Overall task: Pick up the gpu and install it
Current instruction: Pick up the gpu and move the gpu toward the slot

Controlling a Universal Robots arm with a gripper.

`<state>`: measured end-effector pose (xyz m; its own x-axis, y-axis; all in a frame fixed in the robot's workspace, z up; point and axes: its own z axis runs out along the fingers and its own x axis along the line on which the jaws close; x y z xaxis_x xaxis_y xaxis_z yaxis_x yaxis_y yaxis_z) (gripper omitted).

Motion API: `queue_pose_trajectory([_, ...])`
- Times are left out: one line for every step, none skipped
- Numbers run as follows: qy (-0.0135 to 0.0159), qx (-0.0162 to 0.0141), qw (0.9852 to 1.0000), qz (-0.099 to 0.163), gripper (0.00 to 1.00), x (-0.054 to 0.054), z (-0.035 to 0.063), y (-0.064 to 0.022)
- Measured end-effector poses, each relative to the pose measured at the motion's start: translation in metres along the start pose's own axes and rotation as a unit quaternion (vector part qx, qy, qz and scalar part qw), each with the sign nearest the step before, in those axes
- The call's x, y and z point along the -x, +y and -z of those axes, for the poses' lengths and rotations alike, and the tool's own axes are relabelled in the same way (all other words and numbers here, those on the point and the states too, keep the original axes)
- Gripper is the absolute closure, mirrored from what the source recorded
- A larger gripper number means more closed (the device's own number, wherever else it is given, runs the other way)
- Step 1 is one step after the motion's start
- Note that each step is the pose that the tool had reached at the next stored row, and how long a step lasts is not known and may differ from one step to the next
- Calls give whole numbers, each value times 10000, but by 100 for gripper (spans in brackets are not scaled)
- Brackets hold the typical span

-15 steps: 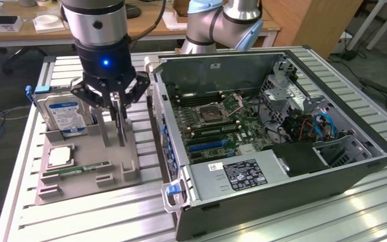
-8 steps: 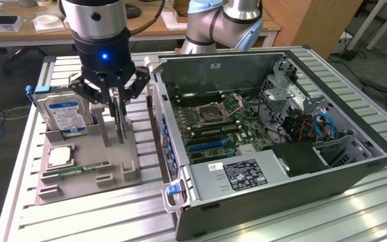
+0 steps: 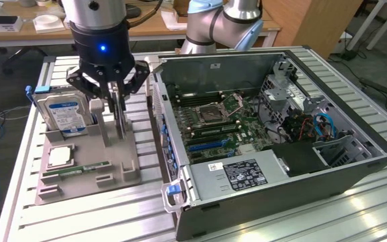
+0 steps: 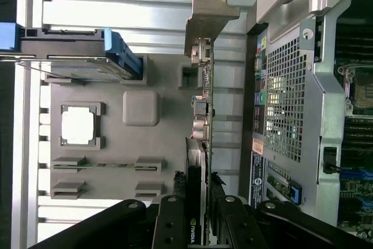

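The gpu (image 3: 120,125) hangs on edge above the grey holder tray (image 3: 86,151), a thin card seen edge-on. In the wrist view the gpu (image 4: 203,109) runs away from the camera, with its silvery bracket (image 4: 210,16) at the far end and its black block between the fingers. My gripper (image 3: 115,98) hangs straight above the tray, its black fingers (image 4: 169,225) pressed on both faces of the card's upper edge. The gripper (image 4: 198,217) is shut on the gpu. The card's lower edge is clear of the tray (image 4: 163,80).
The open computer case (image 3: 267,131) lies at the exterior view's right, beside the tray, with its motherboard (image 3: 220,118) exposed. The tray holds a silver hard drive (image 3: 62,113), a square processor chip (image 3: 60,156) and a slim memory stick (image 3: 86,168).
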<state>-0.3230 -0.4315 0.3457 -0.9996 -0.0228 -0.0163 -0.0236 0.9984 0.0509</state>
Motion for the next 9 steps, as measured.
queue_pose_trajectory([0, 0, 10000, 0, 74, 0, 20, 1])
queue_pose_trajectory([0, 0, 10000, 0, 74, 1, 38, 2])
queue_pose_trajectory([0, 1, 10000, 0, 74, 1, 55, 3])
queue_pose_trajectory([0, 1, 10000, 0, 74, 1, 72, 4])
queue_pose_trajectory([0, 2, 10000, 0, 74, 1, 88, 4])
queue_pose_trajectory([0, 2, 10000, 0, 74, 2, 104, 5])
queue_pose_trajectory([0, 2, 10000, 0, 74, 2, 118, 6])
queue_pose_trajectory([0, 3, 10000, 0, 74, 2, 132, 7])
queue_pose_trajectory([0, 3, 10000, 0, 74, 2, 148, 7])
